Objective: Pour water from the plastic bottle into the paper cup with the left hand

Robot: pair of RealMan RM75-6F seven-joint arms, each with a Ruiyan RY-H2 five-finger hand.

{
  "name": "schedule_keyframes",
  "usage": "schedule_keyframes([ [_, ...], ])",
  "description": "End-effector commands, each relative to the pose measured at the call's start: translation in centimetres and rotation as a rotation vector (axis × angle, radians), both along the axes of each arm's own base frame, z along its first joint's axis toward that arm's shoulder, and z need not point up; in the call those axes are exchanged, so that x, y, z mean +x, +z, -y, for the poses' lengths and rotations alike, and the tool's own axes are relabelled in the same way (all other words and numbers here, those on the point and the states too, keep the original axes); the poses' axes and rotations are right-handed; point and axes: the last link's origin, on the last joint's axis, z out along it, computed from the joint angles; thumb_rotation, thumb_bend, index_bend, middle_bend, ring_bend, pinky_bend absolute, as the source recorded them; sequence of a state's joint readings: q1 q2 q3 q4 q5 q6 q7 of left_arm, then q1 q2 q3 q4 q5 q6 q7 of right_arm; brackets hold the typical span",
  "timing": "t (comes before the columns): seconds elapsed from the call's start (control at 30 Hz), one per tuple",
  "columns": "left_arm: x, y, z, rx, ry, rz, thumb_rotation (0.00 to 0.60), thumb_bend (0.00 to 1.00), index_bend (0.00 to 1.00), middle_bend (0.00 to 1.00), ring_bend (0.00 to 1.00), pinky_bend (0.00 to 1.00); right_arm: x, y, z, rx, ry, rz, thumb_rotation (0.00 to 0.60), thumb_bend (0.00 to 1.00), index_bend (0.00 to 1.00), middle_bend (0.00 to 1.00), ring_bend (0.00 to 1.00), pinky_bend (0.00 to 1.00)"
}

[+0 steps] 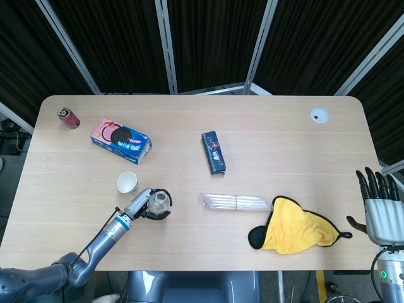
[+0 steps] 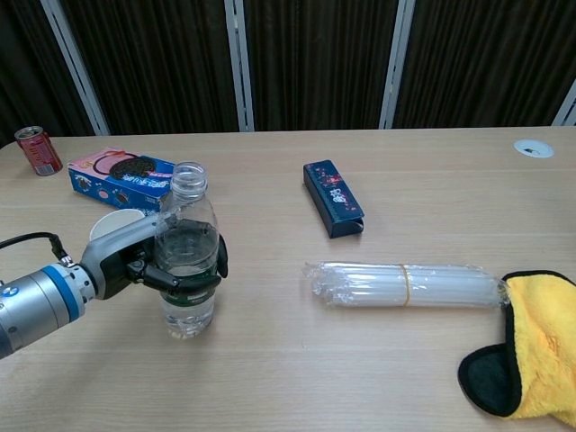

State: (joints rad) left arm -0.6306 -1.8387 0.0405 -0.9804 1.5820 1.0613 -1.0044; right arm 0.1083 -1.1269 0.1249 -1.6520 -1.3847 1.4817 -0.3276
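My left hand (image 2: 148, 263) grips a clear plastic bottle (image 2: 188, 252) around its middle. The bottle stands upright on the table, uncapped, with a little water at the bottom. From above, the bottle (image 1: 158, 202) and the left hand (image 1: 144, 205) sit just right of the white paper cup (image 1: 127, 182). In the chest view the paper cup (image 2: 119, 221) shows behind the hand, partly hidden. My right hand (image 1: 380, 209) hangs off the table's right edge, fingers spread, holding nothing.
A blue cookie box (image 1: 120, 140) and a red can (image 1: 68, 117) lie at the far left. A dark blue box (image 1: 213, 151) is at centre. A packet of straws (image 1: 235, 202) and a yellow cloth (image 1: 295, 232) lie to the right.
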Motion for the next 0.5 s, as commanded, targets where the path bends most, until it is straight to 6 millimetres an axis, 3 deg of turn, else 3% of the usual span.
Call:
schedule_keyframes([
  [0.03,-0.02,-0.17,0.11,0.000,-0.003,0.000,0.600,0.29,0.54,0.41,0.29,0.33,-0.01,0.03,0.02,-0.001,0.000,0.001,0.600,0.00,0.00,0.00,0.00,0.00],
  [0.27,-0.35,0.01,0.18,0.004,-0.017,-0.006,0.600,0.21,0.31,0.28,0.19,0.27,0.02,-0.01,-0.03,0.001,0.002,-0.001,0.600,0.00,0.00,0.00,0.00,0.00],
  [0.5,-0.80,0.72,0.32,0.004,-0.034,-0.013,0.600,0.20,0.22,0.19,0.12,0.19,0.13,-0.02,-0.14,0.000,0.007,0.000,0.600,0.00,0.00,0.00,0.00,0.00],
])
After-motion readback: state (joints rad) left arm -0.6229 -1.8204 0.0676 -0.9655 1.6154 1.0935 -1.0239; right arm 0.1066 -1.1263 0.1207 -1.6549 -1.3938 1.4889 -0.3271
